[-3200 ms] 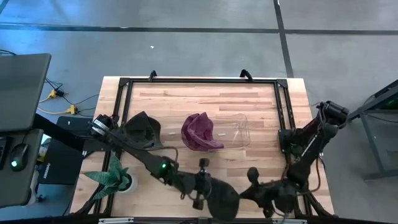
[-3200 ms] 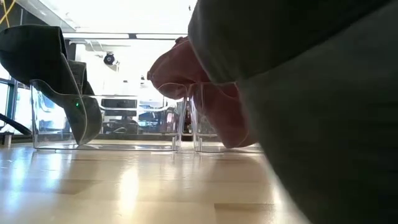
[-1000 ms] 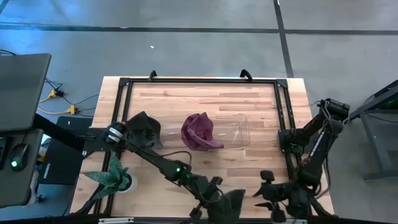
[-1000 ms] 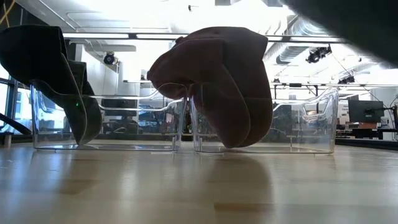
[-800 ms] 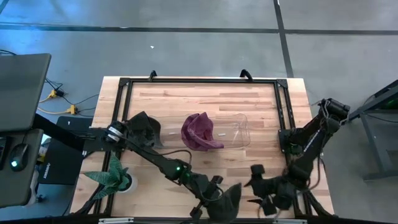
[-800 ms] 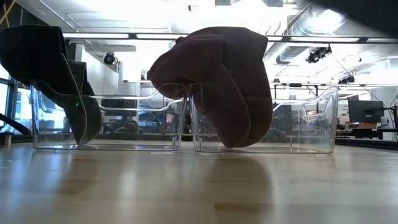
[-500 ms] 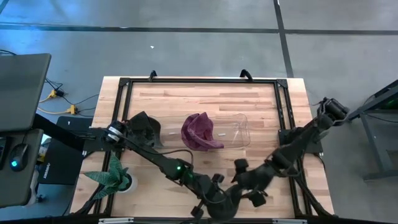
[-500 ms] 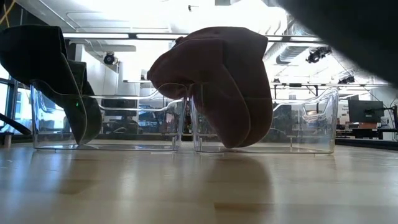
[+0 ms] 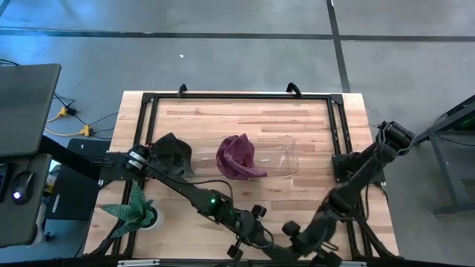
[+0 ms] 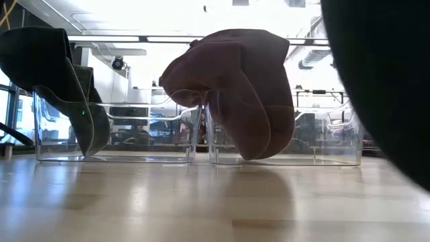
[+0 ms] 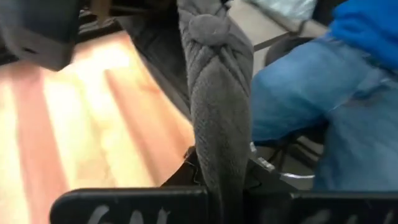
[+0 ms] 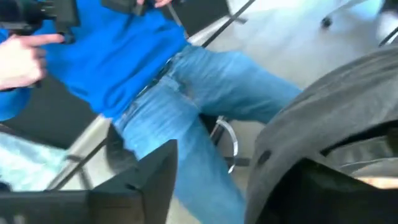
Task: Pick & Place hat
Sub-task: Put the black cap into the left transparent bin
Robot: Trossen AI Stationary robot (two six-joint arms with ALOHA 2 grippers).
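Note:
A grey hat (image 11: pixel 217 106) is up near the table's near edge, bunched into a narrow fold with its crown button (image 11: pixel 214 28) showing. My left gripper (image 9: pixel 260 239) is shut on it. My right gripper (image 9: pixel 298 239) stands open right beside it, and the hat's grey cloth (image 12: pixel 339 106) lies by one of its fingers. A maroon hat (image 9: pixel 239 156) hangs over the rim of a clear bin (image 9: pixel 286 156). A dark hat (image 9: pixel 171 152) hangs over a second clear bin (image 10: pixel 114 131) to its left. My left gripper pinches a gathered fold of the grey hat (image 11: pixel 224 180) between its two fingers, several layers together. The fingers come slanting down from the table's left. The hat reaches out past the fingertips with its button at the far end, above the table. My right gripper may be touching the grey cloth; I cannot tell.
A person in a blue top and jeans (image 12: pixel 186 93) sits just beyond the near edge. A potted plant (image 9: pixel 135 211) stands at the near left. A black frame (image 9: pixel 237 97) runs around the table. Bare wood (image 9: pixel 245 193) lies between the bins and the grippers.
My right gripper has swung toward the near edge, up to the grey hat, turning as it went. My left gripper has come down slightly with the hat. In the low view the dark shape now covers less of the right side.

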